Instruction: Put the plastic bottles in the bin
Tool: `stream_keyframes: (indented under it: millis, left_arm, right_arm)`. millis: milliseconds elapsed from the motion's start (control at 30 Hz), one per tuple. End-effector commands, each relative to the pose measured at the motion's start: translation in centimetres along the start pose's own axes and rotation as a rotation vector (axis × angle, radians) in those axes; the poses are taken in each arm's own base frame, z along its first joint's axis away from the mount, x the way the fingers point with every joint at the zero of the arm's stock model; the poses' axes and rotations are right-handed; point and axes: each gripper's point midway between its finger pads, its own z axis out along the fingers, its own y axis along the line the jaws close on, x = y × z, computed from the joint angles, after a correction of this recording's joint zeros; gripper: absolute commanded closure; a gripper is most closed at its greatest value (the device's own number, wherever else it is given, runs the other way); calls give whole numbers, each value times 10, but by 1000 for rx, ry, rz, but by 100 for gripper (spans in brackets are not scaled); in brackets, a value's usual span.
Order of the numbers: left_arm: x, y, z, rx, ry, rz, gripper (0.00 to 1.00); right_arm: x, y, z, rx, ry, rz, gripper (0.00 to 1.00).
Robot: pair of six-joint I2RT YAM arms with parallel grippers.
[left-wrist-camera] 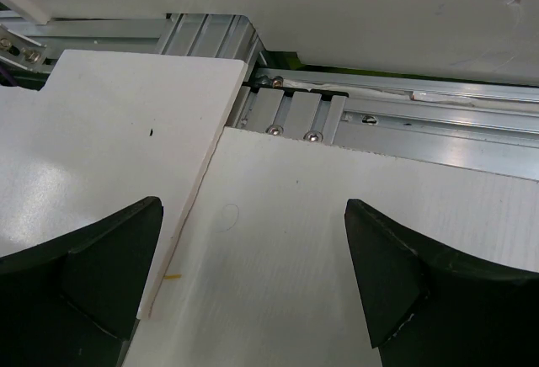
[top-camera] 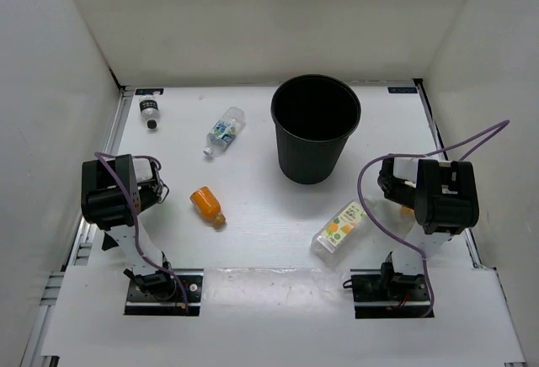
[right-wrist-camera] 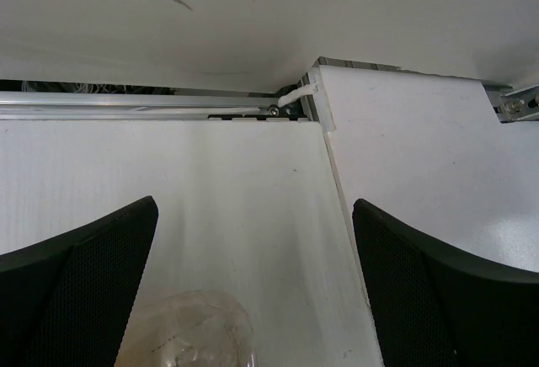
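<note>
Upper centre: plain black bin [top-camera: 313, 161]. Upper left: clear bottle with black cap [top-camera: 150, 111]; right of it, clear bottle with blue-green label [top-camera: 224, 130]. Centre left: solid orange bottle [top-camera: 207, 204]. Lower right: clear bottle with green-orange fruit label [top-camera: 341, 228]; right of it, bottle partly hidden by the right arm. White table [top-camera: 253, 241]. Purple cables [top-camera: 360, 188].

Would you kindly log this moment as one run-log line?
bin: upright | on table: black-cap bottle, blue-green-label bottle, orange bottle, fruit-label bottle, bottle partly hidden by right arm | left gripper: open | right gripper: open

- The black bin [top-camera: 312, 161] is stood upright, far centre.
- Five bottles are laid down: black-capped bottle [top-camera: 150, 112] far left, blue-green-labelled bottle [top-camera: 224, 130] left of the bin, orange bottle [top-camera: 207, 205] centre-left, fruit-labelled bottle [top-camera: 341, 229] near right, one partly hidden by the right arm.
</note>
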Motion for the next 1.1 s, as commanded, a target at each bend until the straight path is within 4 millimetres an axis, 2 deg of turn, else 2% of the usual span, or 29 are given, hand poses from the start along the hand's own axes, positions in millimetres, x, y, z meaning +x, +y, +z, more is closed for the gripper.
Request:
stream_keyframes:
  millis: [0,167,267,333,367,433,467,533,567,600,667,700,733,767,800,833,867,900,967,1000,1033,1067]
  left_arm:
    - [-7,5,0,-19,-5,-62,0]
    - [-7,5,0,-19,-5,-62,0]
    - [-10,2,-3,-4,-15,-39,0]
    - [-20,0,-2,20,-47,-46,0]
    - [-25,1,-4,30,-43,-63,0]
    - [-34,-1,-9,69,-80,-28,0]
    - [-40,-6,-12,87,-93,-13,0]
    - [-55,-17,-21,129,-140,42,0]
    - [-68,-26,-32,162,-165,99,0]
    - [-73,-31,-37,173,-184,129,0]
    - [-94,-33,-44,203,-235,129,0]
    - [-111,-30,-51,230,-248,74,0]
    - [-122,-28,-56,248,-260,49,0]
    - [-134,-28,-65,279,-289,30,0]
    - [-155,-23,-77,309,-302,9,0]
    - [-165,-21,-86,336,-319,3,0]
    - [-175,-19,-97,365,-337,6,0]
    - [-189,-19,-120,427,-364,44,0]
    - [-204,-14,-147,498,-400,95,0]
    - [-206,-11,-170,557,-448,215,0]
    - [-217,-12,-190,603,-455,227,0]
    - [-222,-9,-203,641,-461,254,0]
  right_arm:
    - [-14,-7,0,25,-31,73,1]
    - [-12,-9,1,28,-33,72,1]
    - [-13,-23,1,11,-32,147,1]
    - [-14,-39,4,-6,-22,242,1]
    - [-18,-41,3,-17,-16,269,1]
    - [-34,-41,-1,-59,-33,255,1]
    - [-54,-32,-6,-91,-51,274,1]
    - [-78,-26,-14,-121,-71,201,1]
    - [-90,-22,-19,-133,-69,189,1]
    - [-117,-13,-30,-163,-63,231,1]
    - [-136,-10,-43,-196,-10,163,1]
    - [-144,-7,-49,-213,13,147,1]
    - [-167,4,-62,-269,45,222,1]
    - [-175,7,-69,-324,53,100,1]
    - [-169,22,-85,-450,146,25,1]
    - [-184,57,-110,-646,161,62,1]
    - [-184,63,-129,-812,171,-2,1]
    - [-185,68,-138,-926,150,-70,1]
    - [-195,73,-161,-1095,150,-11,1]
    - [-189,76,-171,-1182,172,-50,1]
    - [-185,77,-179,-1233,181,-84,1]
    - [-172,79,-181,-1266,219,-155,1]
